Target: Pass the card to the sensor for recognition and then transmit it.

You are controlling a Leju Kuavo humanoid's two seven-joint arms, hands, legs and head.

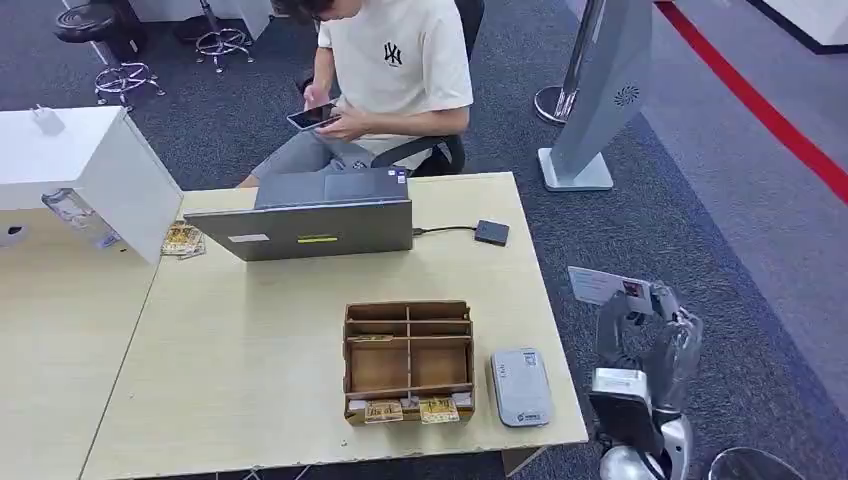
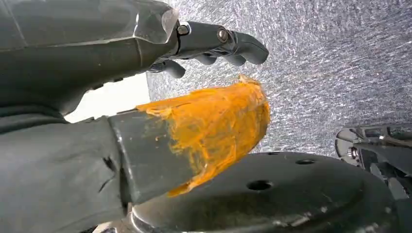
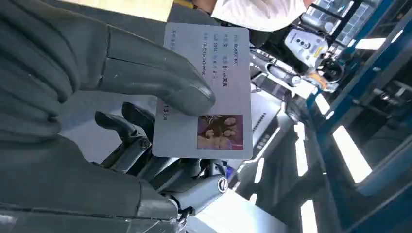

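The robot's right hand [image 1: 655, 330] is raised beside the wooden table [image 1: 250, 380], off its right edge over the carpet, pinching a pale card [image 1: 608, 286] between thumb and fingers. The card is held by one end so its printed face and small photo stay uncovered — probably so the sensor can read it. That sensor [image 1: 521, 386], a flat grey box, lies on the table just right of a wooden organiser tray [image 1: 408, 362]; the card is near it but not yet over it. Behind the tray stands a laptop [image 1: 310, 228], where a seated person [image 1: 390, 70] looks at a phone. The left hand [image 2: 214, 46] hangs toward the carpet, fingers open and holding nothing.
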